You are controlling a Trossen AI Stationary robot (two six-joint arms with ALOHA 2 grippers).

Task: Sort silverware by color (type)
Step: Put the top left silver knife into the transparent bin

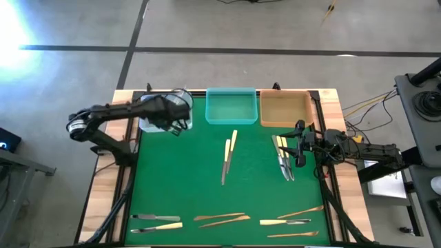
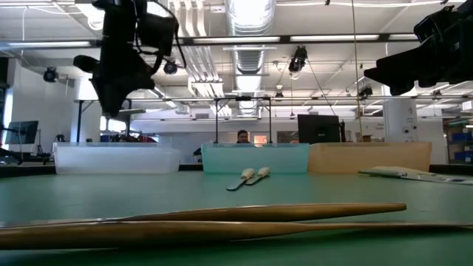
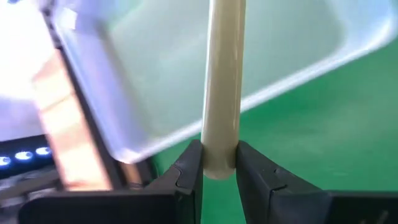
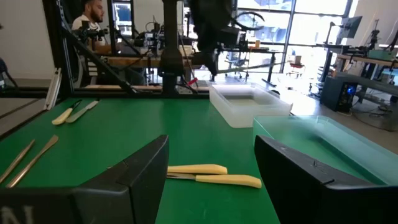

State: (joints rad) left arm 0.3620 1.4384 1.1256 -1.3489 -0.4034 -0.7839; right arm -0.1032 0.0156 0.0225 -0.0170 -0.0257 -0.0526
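Observation:
My left gripper [image 3: 219,163] is shut on a pale cream utensil [image 3: 225,68] above the clear tray [image 1: 157,122] at the table's far left. My right gripper [image 4: 211,163] hangs open above the table's right side [image 1: 300,146], beside a bunch of silver and cream utensils [image 1: 283,157] lying flat. Two cream-handled utensils [image 1: 228,156] lie mid-table, also in the right wrist view [image 4: 214,175]. More silver, cream and wooden utensils [image 1: 222,219] lie along the near edge. My left gripper pinches the cream utensil between its two fingers at one end of the handle [image 3: 219,146]. The utensil runs out sideways from the fingertips, across their line. It is lifted clear, over the clear tray's rim [image 3: 186,134].
A teal tray [image 1: 232,107] and a tan tray [image 1: 284,109] stand beside the clear one along the far edge. Two long wooden utensils [image 2: 222,220] lie close to the low camera. A person [image 2: 243,137] shows beyond the table. Bare green mat [image 1: 179,179] lies between the groups.

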